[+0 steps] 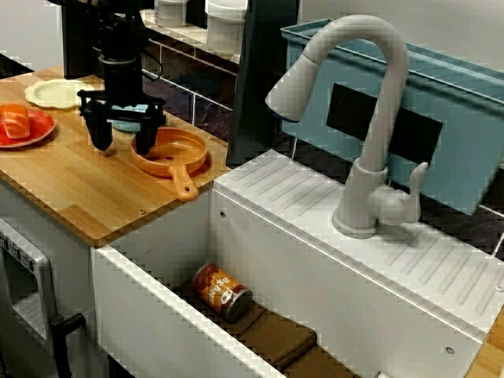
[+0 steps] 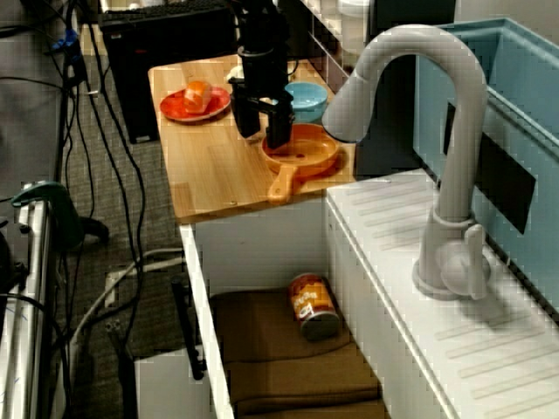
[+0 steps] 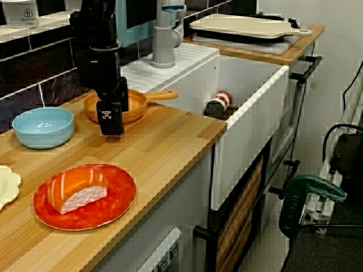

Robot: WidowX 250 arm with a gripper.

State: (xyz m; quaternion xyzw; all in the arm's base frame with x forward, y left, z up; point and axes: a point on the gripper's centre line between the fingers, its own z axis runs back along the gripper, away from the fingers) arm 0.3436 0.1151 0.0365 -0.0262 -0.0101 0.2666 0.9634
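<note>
While the black fingers (image 1: 101,132) stand spread apart, holding nothing, one hangs at the rim of the orange pan (image 1: 169,151). This round, shallow pan lies on the wooden table (image 1: 71,189) near the sink (image 1: 260,236). Its long axis runs along the short handle, which points to the table's front edge.

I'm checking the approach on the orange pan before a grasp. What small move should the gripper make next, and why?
Probably a short shift toward the orange pan. The gripper is open, low over the wooden counter, one finger at the pan's rim, the other outside it. That should set the rim squarely between the fingers.
</note>
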